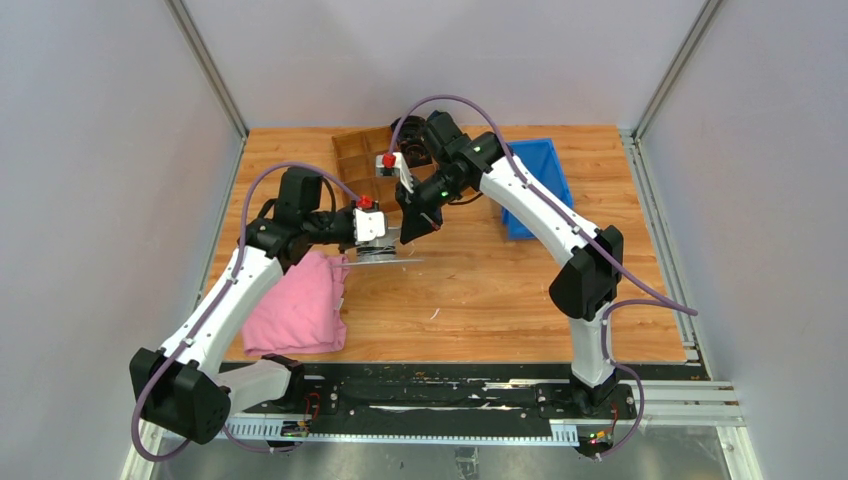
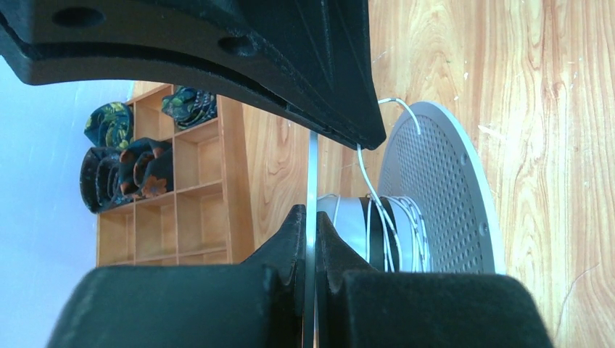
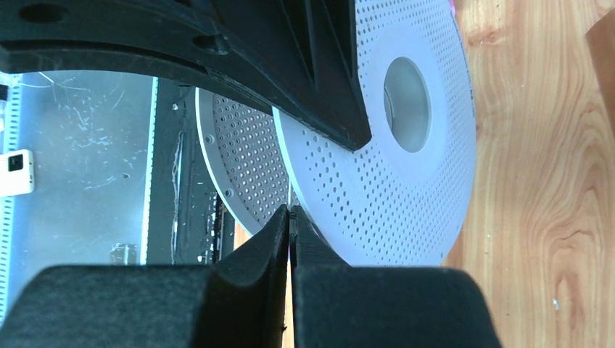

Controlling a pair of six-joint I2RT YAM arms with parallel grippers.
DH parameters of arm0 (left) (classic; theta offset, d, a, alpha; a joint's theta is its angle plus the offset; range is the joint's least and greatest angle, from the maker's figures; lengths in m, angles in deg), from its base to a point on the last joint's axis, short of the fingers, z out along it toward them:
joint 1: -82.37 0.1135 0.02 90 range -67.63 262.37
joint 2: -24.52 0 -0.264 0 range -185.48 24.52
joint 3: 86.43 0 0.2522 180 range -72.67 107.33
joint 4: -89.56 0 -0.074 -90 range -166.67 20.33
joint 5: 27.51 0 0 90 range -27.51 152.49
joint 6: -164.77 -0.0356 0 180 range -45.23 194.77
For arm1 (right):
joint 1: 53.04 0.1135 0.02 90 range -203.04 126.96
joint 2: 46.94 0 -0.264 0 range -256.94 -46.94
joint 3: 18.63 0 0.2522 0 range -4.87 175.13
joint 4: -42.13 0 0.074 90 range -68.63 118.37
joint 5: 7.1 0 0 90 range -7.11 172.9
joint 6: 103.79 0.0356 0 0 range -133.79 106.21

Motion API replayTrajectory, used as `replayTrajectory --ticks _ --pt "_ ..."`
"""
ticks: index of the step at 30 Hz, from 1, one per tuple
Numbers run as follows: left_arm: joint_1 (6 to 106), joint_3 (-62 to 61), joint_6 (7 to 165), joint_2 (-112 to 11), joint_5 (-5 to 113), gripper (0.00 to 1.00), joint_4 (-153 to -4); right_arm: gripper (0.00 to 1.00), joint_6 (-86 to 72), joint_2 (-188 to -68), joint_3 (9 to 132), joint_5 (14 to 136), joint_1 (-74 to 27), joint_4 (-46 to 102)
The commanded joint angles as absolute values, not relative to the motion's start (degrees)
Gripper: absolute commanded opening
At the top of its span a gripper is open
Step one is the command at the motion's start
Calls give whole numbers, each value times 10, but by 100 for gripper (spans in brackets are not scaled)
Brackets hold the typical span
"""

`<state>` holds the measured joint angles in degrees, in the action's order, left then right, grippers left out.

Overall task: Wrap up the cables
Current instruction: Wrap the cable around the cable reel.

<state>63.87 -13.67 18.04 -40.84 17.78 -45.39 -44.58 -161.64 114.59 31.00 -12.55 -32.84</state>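
Pretty clearly a robot lab test cell, not anyone's home or shop. The left arm (image 1: 225, 300) and right arm (image 1: 540, 210) sit bolted to a black rail (image 1: 440, 392) well to the near side of the jaws, on a wood-top table (image 1: 480, 300) boxed in by plain grey panels (image 1: 100, 150) on aluminium posts (image 1: 207, 65). Purple hoses (image 1: 450, 98) loop off the arms. Everything lying around reads as props: a wooden organizer (image 1: 360, 150) and a blue bin (image 1: 540, 170) beyond the jaws, a pink cloth (image 1: 300, 305) to their left on the near side, and a perforated metal reel (image 2: 442, 188) clamped in the left gripper (image 2: 310, 217). Scuffed metal floor (image 1: 450, 462) shows on the near side of the rail.
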Motion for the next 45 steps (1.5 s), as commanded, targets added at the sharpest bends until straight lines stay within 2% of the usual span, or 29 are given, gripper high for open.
replayTrajectory --ticks 1,15,38,45 --pt "638 -108 156 -406 153 0 -474 1 -396 -1615 1138 306 -127 -344" --pt "638 -100 165 -415 164 0 -497 1 -321 -1608 1062 317 -121 -306" --pt "650 -116 196 -406 115 0 -508 1 -334 -1599 1057 387 -120 -275" --pt "650 -122 173 -402 123 0 -498 1 -332 -1591 1097 404 -120 -293"
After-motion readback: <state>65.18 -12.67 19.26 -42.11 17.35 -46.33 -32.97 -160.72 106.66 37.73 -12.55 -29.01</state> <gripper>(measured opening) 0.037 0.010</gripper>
